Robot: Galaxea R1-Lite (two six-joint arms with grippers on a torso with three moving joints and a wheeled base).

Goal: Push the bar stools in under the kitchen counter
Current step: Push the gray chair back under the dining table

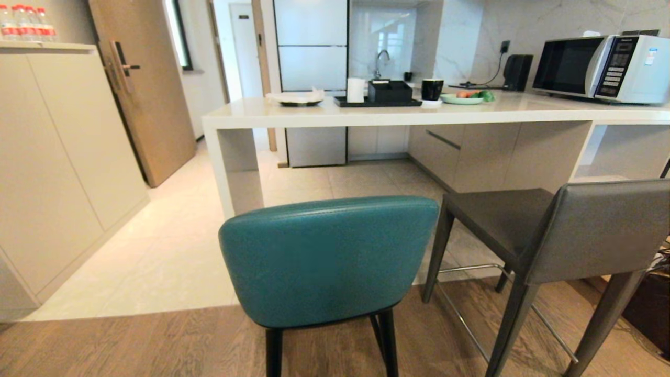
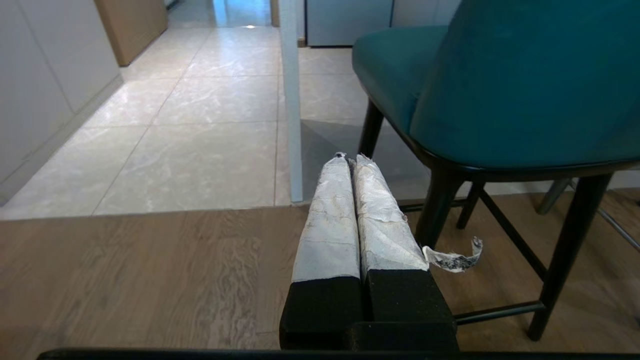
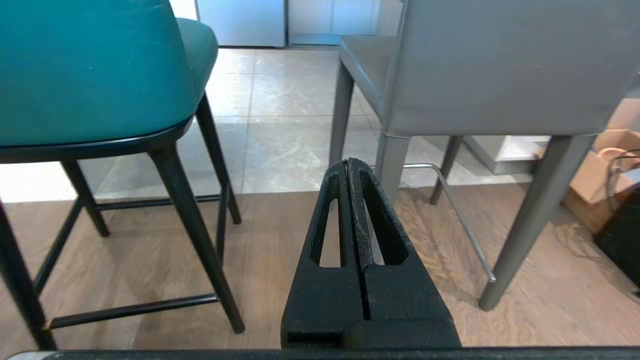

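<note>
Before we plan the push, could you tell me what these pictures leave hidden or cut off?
- Teal stool: in the head view its backrest hides its seat; the lower edge cuts its legs.
- Grey stool: the right edge crops its back.
- Kitchen counter: runs off the right edge.
- Both grippers: outside the head view.

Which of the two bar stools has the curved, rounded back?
The teal stool, on the left; the grey stool beside it has a boxy, square back.

The teal stool (image 1: 324, 259) stands in front of the kitchen counter (image 1: 366, 116), back toward the camera. The grey stool (image 1: 565, 230) stands beside it, its seat front near the counter's edge.
</note>
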